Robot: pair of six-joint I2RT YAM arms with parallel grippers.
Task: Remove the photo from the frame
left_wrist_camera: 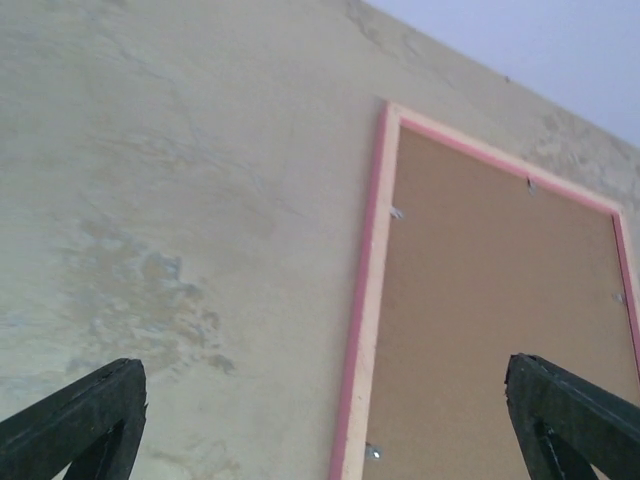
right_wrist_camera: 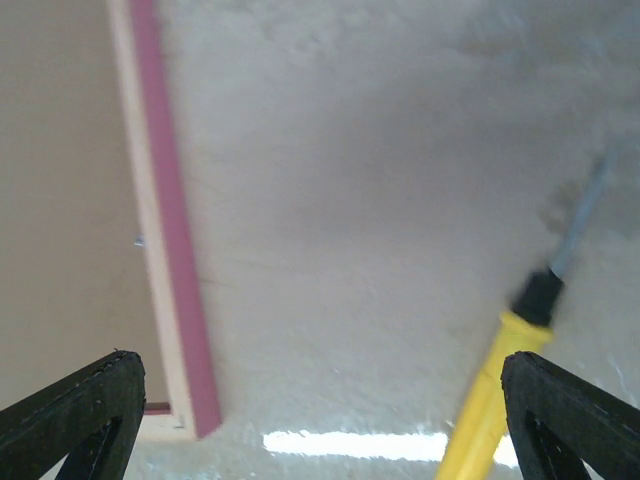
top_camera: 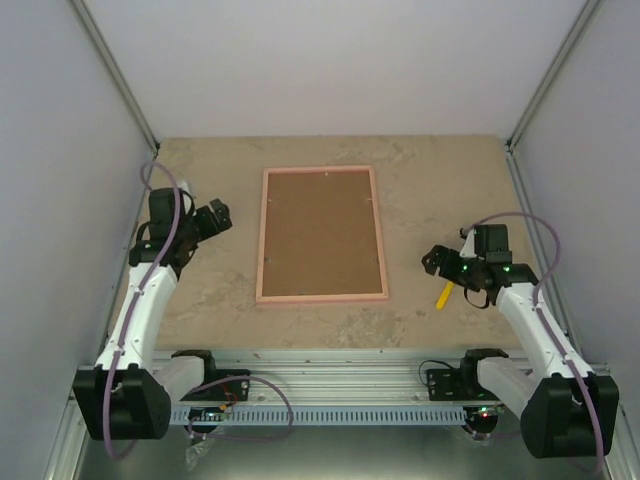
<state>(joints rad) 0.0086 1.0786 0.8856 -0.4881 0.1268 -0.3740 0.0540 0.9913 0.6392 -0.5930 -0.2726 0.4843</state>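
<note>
The pink frame (top_camera: 321, 296) lies flat in the middle of the table, back side up, with its brown fibreboard filling it. The photo is hidden under that board. My left gripper (top_camera: 216, 215) hovers left of the frame, open and holding nothing. In the left wrist view the frame's left edge (left_wrist_camera: 365, 300) runs between the spread fingers of that gripper (left_wrist_camera: 323, 385), with small metal tabs (left_wrist_camera: 397, 213) along the board. My right gripper (top_camera: 436, 262) is right of the frame, open and holding nothing. The right wrist view has the frame's near right corner (right_wrist_camera: 172, 260) at left of the gripper (right_wrist_camera: 320, 370).
A yellow-handled screwdriver (top_camera: 445, 294) lies on the table just under the right gripper; its handle (right_wrist_camera: 495, 390) shows beside the right finger. Grey walls enclose the table on three sides, and an aluminium rail runs along the near edge.
</note>
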